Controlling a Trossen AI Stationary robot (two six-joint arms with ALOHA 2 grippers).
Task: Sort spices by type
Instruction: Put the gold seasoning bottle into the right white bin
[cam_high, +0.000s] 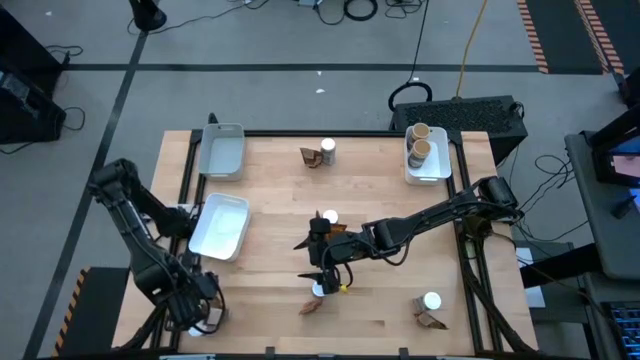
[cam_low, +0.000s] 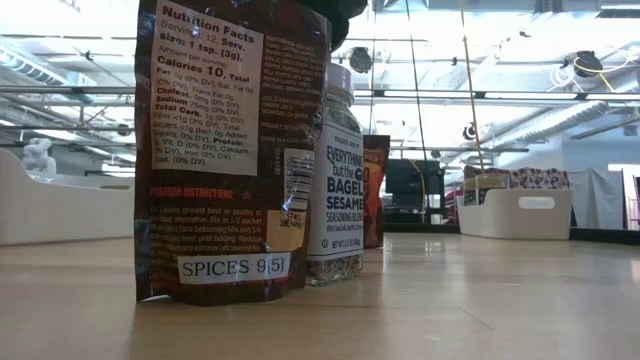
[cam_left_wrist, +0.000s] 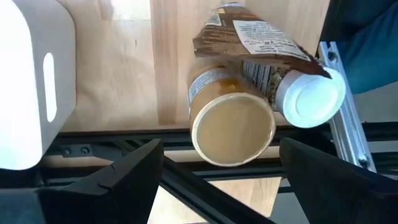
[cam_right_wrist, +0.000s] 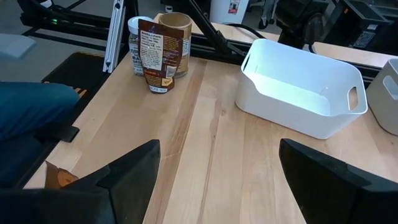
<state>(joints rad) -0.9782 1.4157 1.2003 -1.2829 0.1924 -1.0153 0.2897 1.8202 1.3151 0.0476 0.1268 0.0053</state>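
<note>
Spices stand in small groups on the wooden table. A brown packet (cam_high: 312, 157) and a white-lidded jar (cam_high: 327, 150) are at the far middle. A white-lidded jar (cam_high: 330, 215) stands mid-table, and a jar and packet (cam_high: 314, 298) stand near the near edge. Another pair (cam_high: 431, 308) is at the near right. Two cork-topped jars (cam_high: 419, 142) sit in the far-right tray (cam_high: 440, 172). My right gripper (cam_high: 318, 250) hovers open at mid-table, pointing left. My left gripper (cam_left_wrist: 224, 180) is open above a cork-topped jar (cam_left_wrist: 233, 130), a white-lidded jar (cam_left_wrist: 311, 99) and a packet (cam_left_wrist: 255, 34) at the near-left corner.
Two white trays hold nothing: one at the far left (cam_high: 222, 150) and one at mid left (cam_high: 220, 228). In the low view a packet (cam_low: 230, 150) and a seasoning jar (cam_low: 335, 180) stand close to the camera. Bare wood lies between the groups.
</note>
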